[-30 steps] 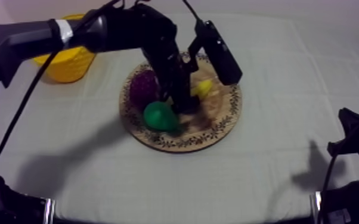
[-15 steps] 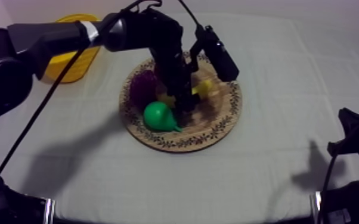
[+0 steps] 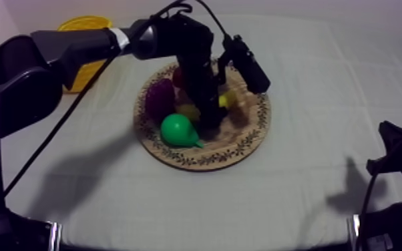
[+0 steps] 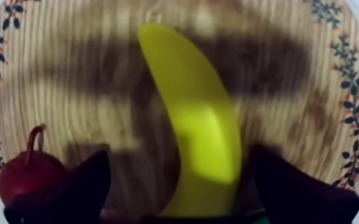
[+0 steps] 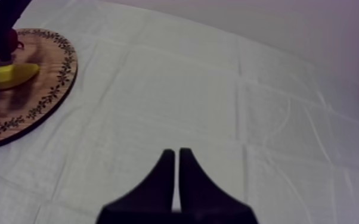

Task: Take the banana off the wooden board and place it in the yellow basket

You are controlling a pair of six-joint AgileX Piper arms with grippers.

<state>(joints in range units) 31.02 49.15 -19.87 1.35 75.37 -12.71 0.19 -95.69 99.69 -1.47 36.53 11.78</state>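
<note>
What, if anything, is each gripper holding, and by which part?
Nothing is held. The left gripper is open, its fingers either side of the banana toward one end, on the wooden board. The right gripper is shut on nothing, above the cloth.

Left arm extended, left end effector (image 4: 179, 154) down with 2 fingers apart — right end effector (image 5: 176, 152) pressed together.
</note>
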